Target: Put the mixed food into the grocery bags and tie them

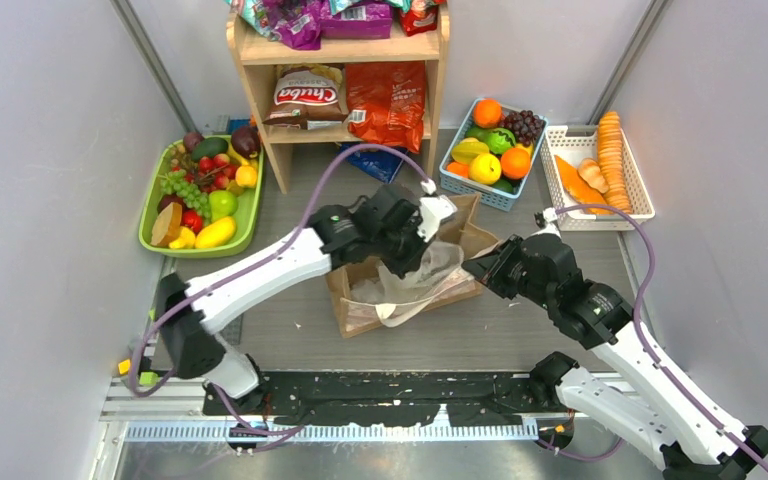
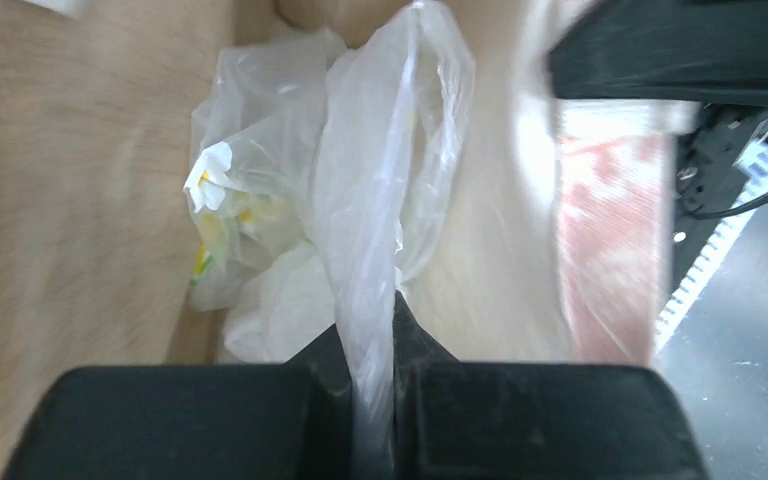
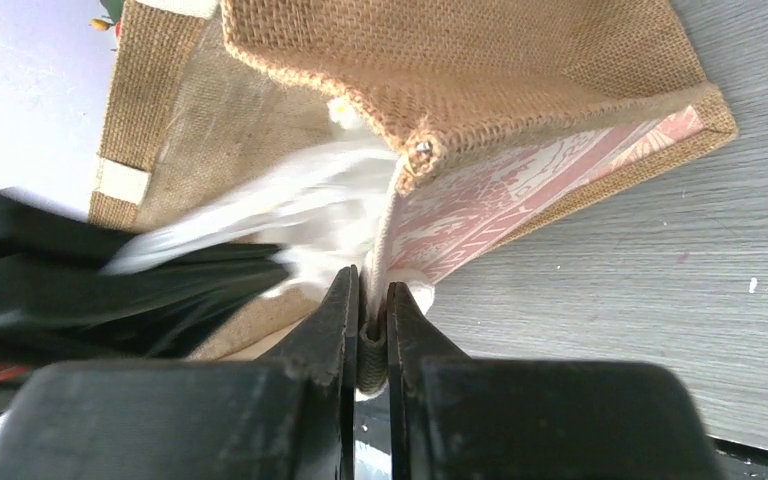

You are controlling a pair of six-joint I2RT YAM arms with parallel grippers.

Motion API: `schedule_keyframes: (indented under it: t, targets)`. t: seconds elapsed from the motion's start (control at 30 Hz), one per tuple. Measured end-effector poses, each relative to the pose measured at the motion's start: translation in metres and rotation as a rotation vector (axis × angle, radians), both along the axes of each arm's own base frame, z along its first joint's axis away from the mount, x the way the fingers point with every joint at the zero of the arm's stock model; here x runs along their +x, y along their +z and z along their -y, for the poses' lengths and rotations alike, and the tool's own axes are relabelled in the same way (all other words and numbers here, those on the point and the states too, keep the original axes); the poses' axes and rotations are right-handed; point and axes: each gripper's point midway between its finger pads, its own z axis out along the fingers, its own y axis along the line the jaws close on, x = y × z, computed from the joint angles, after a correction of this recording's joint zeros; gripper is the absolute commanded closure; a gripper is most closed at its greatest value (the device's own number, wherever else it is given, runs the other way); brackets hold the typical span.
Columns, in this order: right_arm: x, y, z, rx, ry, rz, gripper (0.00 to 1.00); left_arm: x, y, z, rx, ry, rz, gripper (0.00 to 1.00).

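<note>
Left gripper [image 2: 375, 400] pinches the limp, slippery clear plastic bag [image 2: 360, 200] at its bunched neck, probably its surest hold; right gripper [image 3: 365, 330] pinches an edge of the stiffer burlap tote [image 3: 520, 60].

Left arm [image 1: 260, 272] stretches from the near left edge of the table [image 1: 515, 335] toward its middle, wrist tipped downward. The left gripper [image 2: 370, 335] is clamped tight on a twisted strand of the clear plastic bag [image 2: 360, 200]. Over on the other side, the right arm [image 1: 610, 320] rises from the near right corner, elbow folded, forearm angling in toward the middle. The right gripper [image 3: 368, 300] has its jaws pinched together on the edge of the burlap tote [image 3: 480, 60]. The two grippers sit near each other.
</note>
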Motion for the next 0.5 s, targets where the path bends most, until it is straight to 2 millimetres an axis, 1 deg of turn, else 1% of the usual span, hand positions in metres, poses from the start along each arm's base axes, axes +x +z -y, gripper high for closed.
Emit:
schedule_keyframes:
  t: [0.07,0.17,0.2,0.23,0.3,0.37,0.4,0.43,0.5]
  targets:
    - [0.000,-0.001,0.002,-0.001,-0.011,0.002,0.95,0.000,0.032,-0.006,-0.058,0.010,0.056,1.00]
    - [0.000,-0.004,0.006,0.000,-0.035,0.005,0.95,0.002,0.101,-0.021,-0.200,0.040,0.154,1.00]
    - [0.000,-0.005,0.008,0.000,-0.042,0.004,0.95,0.002,0.129,-0.029,-0.263,0.057,0.190,1.00]
    - [-0.001,-0.007,0.009,-0.001,-0.048,0.003,0.95,0.004,0.150,-0.038,-0.308,0.078,0.220,1.00]
    - [-0.001,-0.011,0.010,-0.002,-0.055,-0.003,0.95,0.009,0.198,-0.063,-0.417,0.138,0.290,1.00]
    - [-0.002,-0.013,0.010,-0.002,-0.057,-0.007,0.95,0.007,0.233,-0.082,-0.495,0.174,0.343,1.00]
    - [-0.002,-0.014,0.010,-0.001,-0.058,-0.008,0.95,0.011,0.248,-0.096,-0.527,0.215,0.377,1.00]
    - [-0.001,-0.014,0.010,0.002,-0.059,-0.008,0.95,0.009,0.262,-0.106,-0.564,0.235,0.405,1.00]
    - [-0.001,-0.015,0.009,0.005,-0.057,-0.006,0.95,0.004,0.280,-0.118,-0.613,0.254,0.446,1.00]
